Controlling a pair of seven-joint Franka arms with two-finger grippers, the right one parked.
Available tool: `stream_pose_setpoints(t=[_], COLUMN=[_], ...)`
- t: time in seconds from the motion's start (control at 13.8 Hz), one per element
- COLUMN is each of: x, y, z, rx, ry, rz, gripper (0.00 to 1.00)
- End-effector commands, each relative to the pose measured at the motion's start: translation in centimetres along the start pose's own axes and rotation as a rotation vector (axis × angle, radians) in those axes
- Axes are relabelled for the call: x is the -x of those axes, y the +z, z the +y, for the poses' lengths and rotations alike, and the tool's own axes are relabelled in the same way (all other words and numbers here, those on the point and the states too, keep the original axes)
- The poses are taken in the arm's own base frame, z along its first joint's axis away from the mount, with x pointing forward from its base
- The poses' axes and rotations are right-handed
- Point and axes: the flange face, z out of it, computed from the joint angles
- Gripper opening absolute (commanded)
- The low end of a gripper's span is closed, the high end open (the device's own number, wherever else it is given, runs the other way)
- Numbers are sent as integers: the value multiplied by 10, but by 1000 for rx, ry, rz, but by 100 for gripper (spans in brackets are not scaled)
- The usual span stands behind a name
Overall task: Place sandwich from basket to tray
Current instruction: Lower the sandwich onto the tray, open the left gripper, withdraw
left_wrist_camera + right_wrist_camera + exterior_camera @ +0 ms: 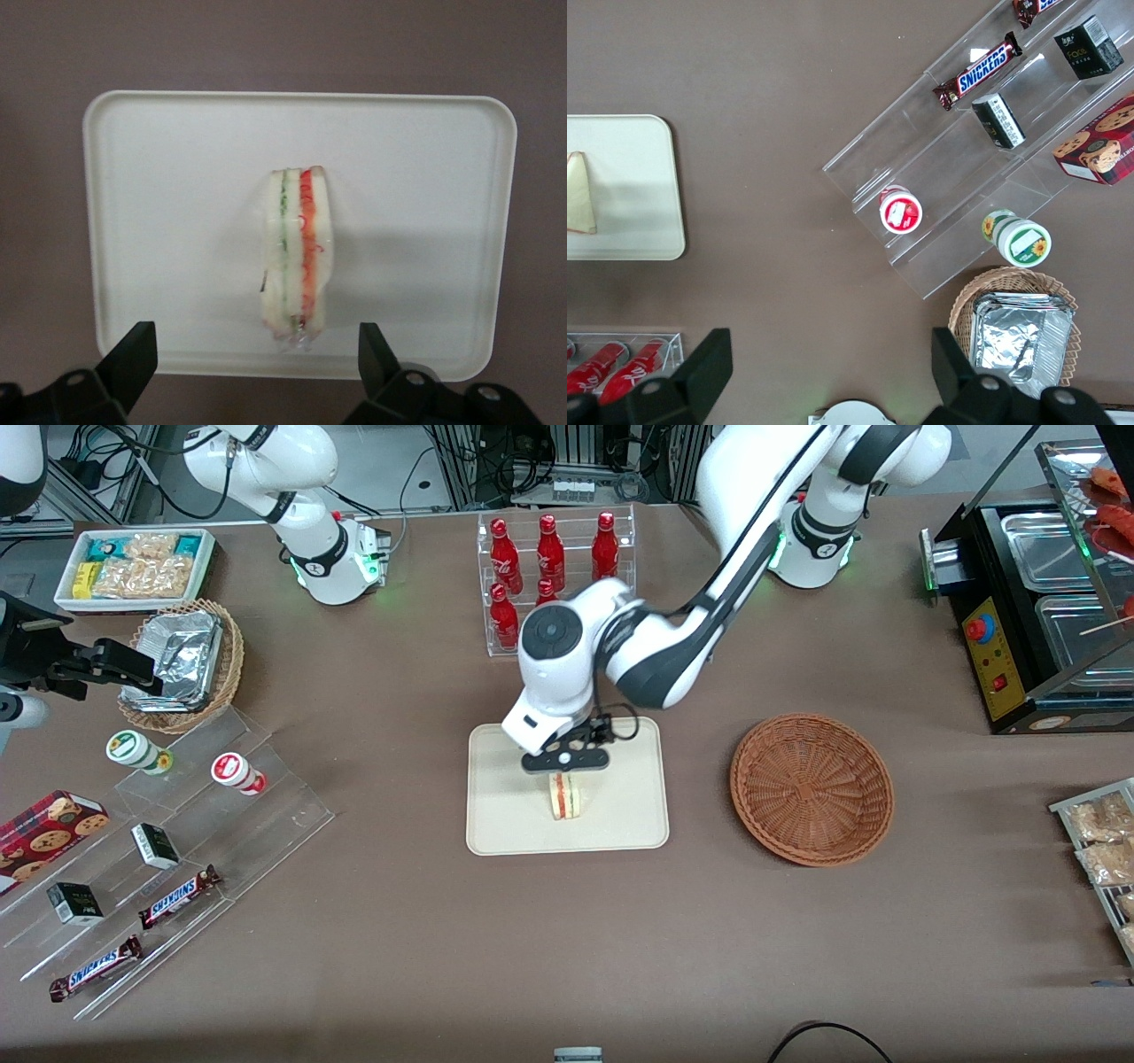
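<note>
Sandwich (pixel 567 796): stands on its edge near the middle of the tray (pixel 505 824), clear-wrapped, red and green filling lines showing between pale bread.

Tray: cream-white, flat on the brown worktop (pixel 567 939), long side across the front camera's line of sight.

End effector (pixel 566 772): hangs high above the sandwich, at its 12 o'clock seen from the front. Fingers (pixel 133 359) spread wide apart, one to each side of the sandwich, touching nothing.

Basket (pixel 811 788): reddish-brown wicker, at the tray's 3 o'clock seen from the front, well apart from it, toward the working arm's end; nothing in it.

Bottle rack (pixel 556 558): clear stand of red bottles at the tray's 12 o'clock, farther from the front camera.

Foil basket (pixel 190 664): lighter wicker with crumpled silver foil, toward the parked arm's end.

Clear steps (pixel 221 815): nearer the camera than the foil basket, carrying two small tubs and chocolate bars.
</note>
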Motion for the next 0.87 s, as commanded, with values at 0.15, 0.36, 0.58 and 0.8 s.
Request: stream_pose_setpoints(t=[0.15,0.36,0.58,0.8], x=[-43,-59,-71,-77], y=[-106,-158,-191,-208], z=[-95,-155,-222,-278], rx=[-8,-4,-1,-6], ry=[-125,-191,-152,-105], rz=[40,39,-10,-39], gripper=[100,100,100,100])
